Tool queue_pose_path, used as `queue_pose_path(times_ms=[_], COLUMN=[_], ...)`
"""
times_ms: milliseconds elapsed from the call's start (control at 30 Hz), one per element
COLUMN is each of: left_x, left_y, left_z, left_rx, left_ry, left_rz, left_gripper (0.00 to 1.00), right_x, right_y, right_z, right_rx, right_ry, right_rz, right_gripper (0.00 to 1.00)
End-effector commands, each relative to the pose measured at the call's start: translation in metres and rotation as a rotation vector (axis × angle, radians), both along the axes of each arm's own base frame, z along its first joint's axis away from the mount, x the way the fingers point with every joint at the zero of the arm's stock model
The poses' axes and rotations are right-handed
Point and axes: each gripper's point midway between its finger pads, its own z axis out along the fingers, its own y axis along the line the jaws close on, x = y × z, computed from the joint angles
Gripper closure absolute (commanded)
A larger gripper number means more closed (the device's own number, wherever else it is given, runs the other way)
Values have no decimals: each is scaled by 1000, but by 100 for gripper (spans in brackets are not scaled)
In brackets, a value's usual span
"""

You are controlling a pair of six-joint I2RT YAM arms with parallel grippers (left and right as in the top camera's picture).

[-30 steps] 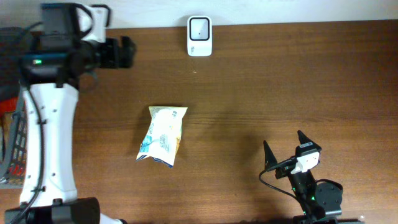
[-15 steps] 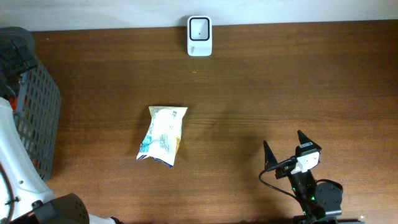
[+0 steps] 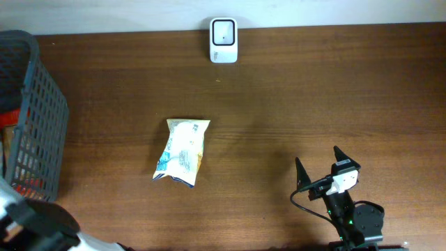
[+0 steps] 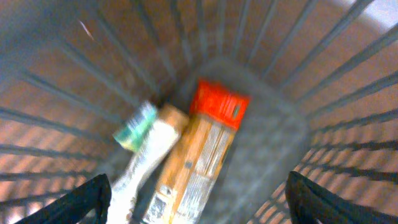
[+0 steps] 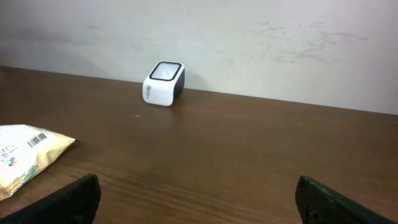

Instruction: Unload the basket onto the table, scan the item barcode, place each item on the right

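Two sets of jaws, both spread wide, nothing held. Your left gripper (image 4: 198,186) hangs over the basket (image 3: 42,132), far left of the scanner (image 3: 224,40). Your right gripper (image 3: 318,159) sits well short of the scanner, to its right. The snack packet (image 3: 181,162) lies flat, short of the scanner and slightly left, barcode (image 5: 37,140) facing up.

Soft, even light covers the tabletop (image 3: 313,90). The left wrist view into the basket (image 4: 273,130) is blurred; the others are sharp.

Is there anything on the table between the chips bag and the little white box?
No. From overhead, only bare brown table lies between the snack bag and the white scanner.
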Motion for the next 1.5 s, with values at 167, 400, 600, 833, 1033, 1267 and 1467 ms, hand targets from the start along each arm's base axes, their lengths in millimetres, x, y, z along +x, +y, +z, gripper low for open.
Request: queue_pose_path(times_ms=[167,400,600,833,1033,1267,1467], left_x=[-15,-25,-35,-33,9,60,55], left_y=[-6,-3,-5,-3,-1,-64,-139], left_z=[-172,-226,-256,-257,-183,68,138], left_rx=[-214,-255,-293,-287,-278,67,173], left_ry=[283,386,458,452,262,-166,-275], left_rz=[-129,-108,-98,-97,-146,-300,-422], left_gripper=[16,16,24,100,100,100,100], right_x=[0,0,0,0,0,0,0], right_y=[-1,-1,-1,-1,-1,-1,-1], right_z=[-4,-3,-3,-3,-3,-3,-3], right_rx=[2,3,3,3,3,3,3], right_ry=[10,9,9,9,9,9,9], right_rz=[-8,-8,-8,-8,-8,-8,-8], right_gripper=[1,1,1,1,1,1,1])
